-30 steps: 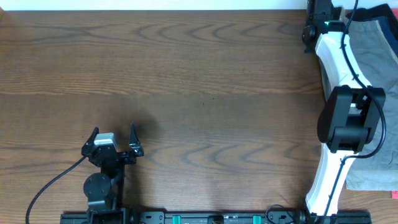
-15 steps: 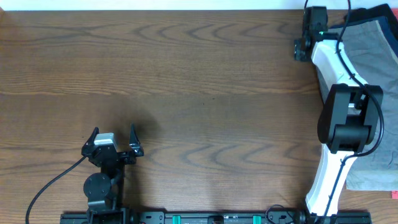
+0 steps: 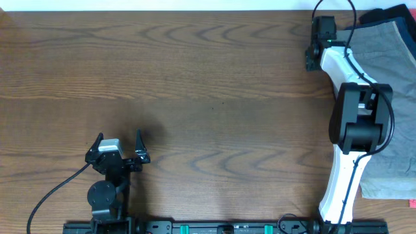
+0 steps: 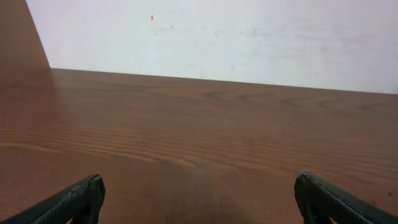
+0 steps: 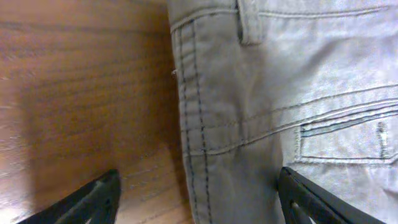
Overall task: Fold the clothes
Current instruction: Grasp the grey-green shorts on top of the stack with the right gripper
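The mid grey shorts (image 3: 396, 84) lie at the table's right edge, partly under my right arm. In the right wrist view the grey shorts (image 5: 292, 99) fill the right side, with dark seam stitching, a belt loop and a stitched pocket. My right gripper (image 5: 199, 196) is open, its fingers straddling the shorts' stitched edge, one over wood, one over cloth. It sits at the far right of the table (image 3: 315, 49). A dark navy pair (image 3: 390, 14) shows at the far right corner. My left gripper (image 3: 118, 148) is open and empty near the front left, also open in the left wrist view (image 4: 199, 199).
The wood table (image 3: 208, 97) spreads bare from left to the middle. A white wall (image 4: 217, 37) stands behind its far edge. My right arm's white links (image 3: 351, 117) lie over the shorts' left side. A small red item (image 3: 412, 203) is at the right edge.
My right gripper has shifted left and slightly toward the front, from the shorts' top corner to their left edge. The left arm has not moved.
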